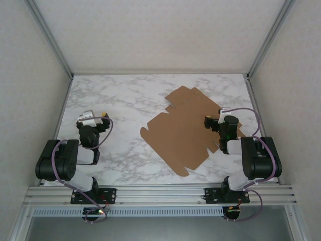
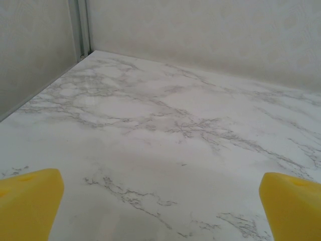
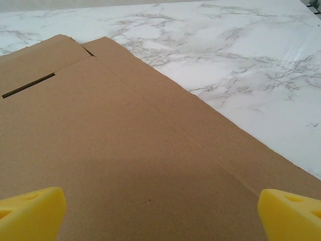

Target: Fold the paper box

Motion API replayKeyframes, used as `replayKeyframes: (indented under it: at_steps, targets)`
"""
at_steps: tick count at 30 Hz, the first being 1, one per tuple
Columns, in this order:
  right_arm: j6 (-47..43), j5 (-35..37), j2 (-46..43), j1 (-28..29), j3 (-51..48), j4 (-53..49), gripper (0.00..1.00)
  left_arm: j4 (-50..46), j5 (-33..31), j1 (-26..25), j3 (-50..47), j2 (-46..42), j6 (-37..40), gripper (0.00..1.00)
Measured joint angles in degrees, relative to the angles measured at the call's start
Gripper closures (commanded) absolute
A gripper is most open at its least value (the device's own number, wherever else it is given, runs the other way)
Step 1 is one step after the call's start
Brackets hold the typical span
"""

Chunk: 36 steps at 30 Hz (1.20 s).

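We find the paper box (image 1: pixel 183 131) lying flat and unfolded on the marble table (image 1: pixel 120 98), right of centre in the top view. It sits askew, one corner toward the upper right and a tabbed edge toward the lower middle. No panel is raised, so we judge the folding has not begun.

The right gripper (image 1: pixel 210 122) hangs over the right part of the sheet. In its wrist view the yellow fingertips (image 3: pixel 30 208) sit in the two lower corners of the frame, spread wide with nothing between them. The brown board beneath shows a long crease running from upper left to lower right and a narrow slot (image 3: pixel 27 85) at the left edge. We read this pose as a ready stance: jaws wide above a crease, so a side panel could be caught or pushed up from there. The fingertips do not touch the board.

The left gripper (image 1: pixel 98 117) is well apart from the box, over bare marble at the left of the top view. Its own camera shows both yellow pads (image 2: pixel 30 201) spread to the lower corners, gaping and empty. We take it that this arm waits to one side, leaving room, and could come across to pin the base while the other lifts a flap.

The thin, flat sheet may slide on the smooth top if pushed from one side alone.
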Motion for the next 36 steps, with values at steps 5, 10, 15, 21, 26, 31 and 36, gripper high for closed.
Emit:
replayKeyframes:
  at_steps: [5, 10, 15, 21, 26, 31, 36]
  targets:
    - [0.02, 0.00, 0.00, 0.00, 0.00, 0.00, 0.01, 0.00, 0.00, 0.00, 0.00, 0.00, 0.02, 0.01]
    - [0.02, 0.00, 0.00, 0.02, 0.00, 0.00, 0.01, 0.02, 0.00, 0.00, 0.00, 0.00, 0.00, 0.00]
    - [0.00, 0.00, 0.00, 0.02, 0.00, -0.02, 0.01, 0.00, 0.02, 0.00, 0.00, 0.00, 0.00, 0.00]
    - [-0.02, -0.26, 0.00, 0.02, 0.02, -0.17, 0.01, -1.86, 1.57, 0.07, 0.50, -0.90, 0.26, 0.01]
    - [-2.62, -0.20, -6.21, 3.96, 4.59, -13.11, 0.01, -16.74, 0.22, -5.25, 7.28, -12.24, 2.23, 0.01]
    - [-1.70, -0.15, -18.97, 13.57, 16.00, -23.80, 0.01, -27.28, -2.03, -19.32, 16.55, -25.88, 3.52, 0.01]
    - [3.28, 5.16, -27.52, 24.83, 29.03, -38.60, 0.01, -41.81, -7.82, -33.90, 26.88, -33.83, -1.40, 0.01]
